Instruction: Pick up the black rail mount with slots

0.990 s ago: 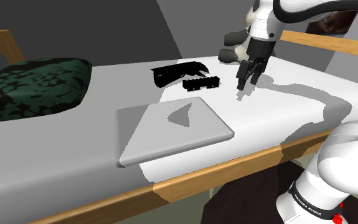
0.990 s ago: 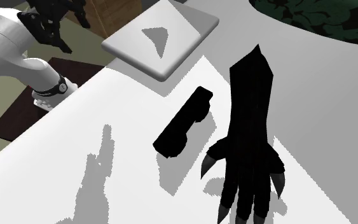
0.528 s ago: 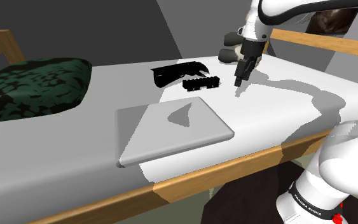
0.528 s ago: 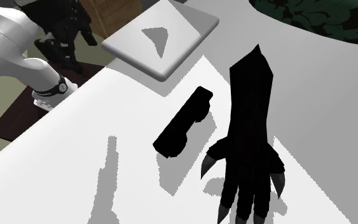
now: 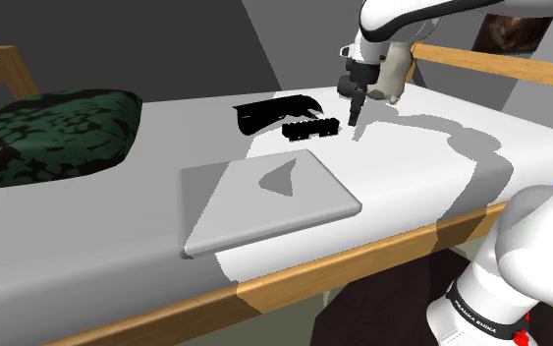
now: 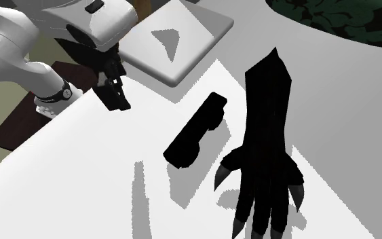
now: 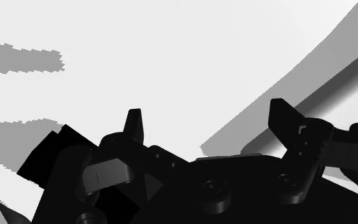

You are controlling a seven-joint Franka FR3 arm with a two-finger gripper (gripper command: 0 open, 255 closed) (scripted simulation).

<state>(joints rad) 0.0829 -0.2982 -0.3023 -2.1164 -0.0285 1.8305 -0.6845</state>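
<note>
Rail mount [image 5: 310,128] lies flat on the white bed [image 5: 431,162], not held. Shoulder view, left to right: the dark green pillow [image 5: 53,133] sits well apart and doesn't matter here. The grey flat slab [image 5: 264,201] is near the front edge. The black clawed glove [image 5: 269,110] is just beside the mount, close enough that a sloppy grab could likely snag it. Next comes the mount, long and narrow, with its sides free. Then my jaws, pointed down above the bed just right of the mount, not over it. They're spread apart and empty, with bare sheet between the fingers [image 7: 133,124]. I read this as the approach: jaws open, ready to straddle the narrow width.
</note>
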